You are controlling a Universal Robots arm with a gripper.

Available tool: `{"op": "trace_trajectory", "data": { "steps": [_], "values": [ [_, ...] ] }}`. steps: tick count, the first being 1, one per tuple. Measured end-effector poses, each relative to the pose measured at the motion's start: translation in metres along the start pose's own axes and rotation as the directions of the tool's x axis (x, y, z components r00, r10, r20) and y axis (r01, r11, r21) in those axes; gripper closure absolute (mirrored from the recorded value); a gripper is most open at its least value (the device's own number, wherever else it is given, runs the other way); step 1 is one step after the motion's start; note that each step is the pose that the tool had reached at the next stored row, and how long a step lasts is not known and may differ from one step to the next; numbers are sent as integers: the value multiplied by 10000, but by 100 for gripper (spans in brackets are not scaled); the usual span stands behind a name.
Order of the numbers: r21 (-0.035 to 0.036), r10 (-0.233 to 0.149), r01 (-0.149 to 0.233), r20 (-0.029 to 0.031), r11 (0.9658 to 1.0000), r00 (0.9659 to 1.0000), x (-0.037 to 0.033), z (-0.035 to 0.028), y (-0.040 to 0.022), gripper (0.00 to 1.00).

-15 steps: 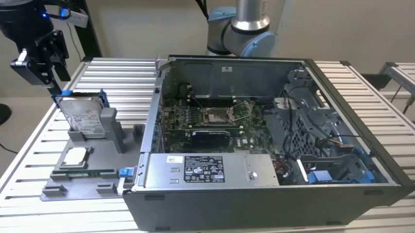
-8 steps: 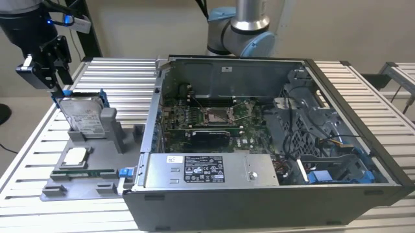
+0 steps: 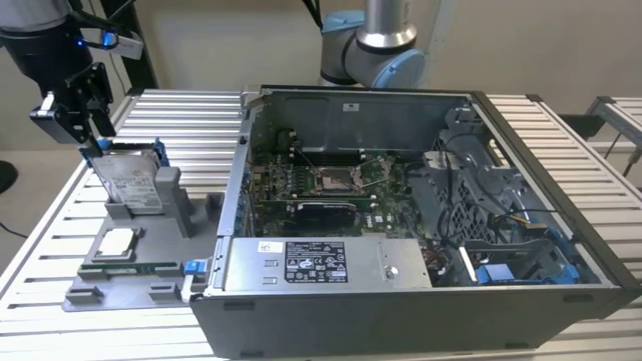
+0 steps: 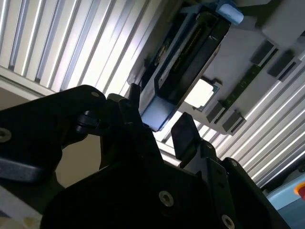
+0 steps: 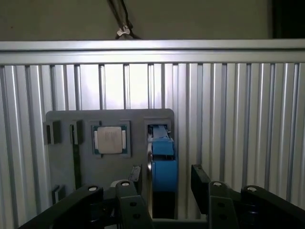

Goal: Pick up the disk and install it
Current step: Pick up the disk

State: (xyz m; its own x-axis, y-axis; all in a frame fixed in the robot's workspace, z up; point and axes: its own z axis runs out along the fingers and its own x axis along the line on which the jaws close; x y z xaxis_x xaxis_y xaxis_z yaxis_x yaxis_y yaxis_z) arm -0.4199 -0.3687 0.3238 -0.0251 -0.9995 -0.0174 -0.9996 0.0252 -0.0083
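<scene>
Ribbed aluminium slats made up the worktop, and an open computer case sat on it toward the exterior view's right. Beside the case we saw a grey holder. The disk stood on edge in it, with a small square chip lying flat nearby. Our hand hung just above the disk. In the first wrist view its fingers were spread to either side of the disk's blue end, gripping nothing.
</scene>
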Motion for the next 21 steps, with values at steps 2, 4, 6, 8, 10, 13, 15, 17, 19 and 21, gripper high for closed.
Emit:
{"op": "trace_trajectory", "data": {
  "steps": [2,4,6,8,10,13,15,17,19,21],
  "values": [
    [-1,-1,1,-30,10000,10000,1,19,0,0],
    [-2,-1,1,-65,10000,10000,3,36,1,0],
    [-4,-1,1,-99,10000,10000,7,54,2,0],
    [-5,-2,2,-128,10000,9999,9,75,2,0],
    [-4,-2,2,-143,10000,9999,12,103,3,0],
    [-5,-4,4,-159,10000,9999,14,150,3,0],
    [-5,-8,8,-169,10000,9999,15,183,3,0],
    [-4,-8,8,-178,10000,9998,16,217,4,0],
    [-2,-8,8,-187,10000,9998,16,250,4,0],
    [-4,-8,8,-197,10000,9998,17,280,5,0]
  ]
}}
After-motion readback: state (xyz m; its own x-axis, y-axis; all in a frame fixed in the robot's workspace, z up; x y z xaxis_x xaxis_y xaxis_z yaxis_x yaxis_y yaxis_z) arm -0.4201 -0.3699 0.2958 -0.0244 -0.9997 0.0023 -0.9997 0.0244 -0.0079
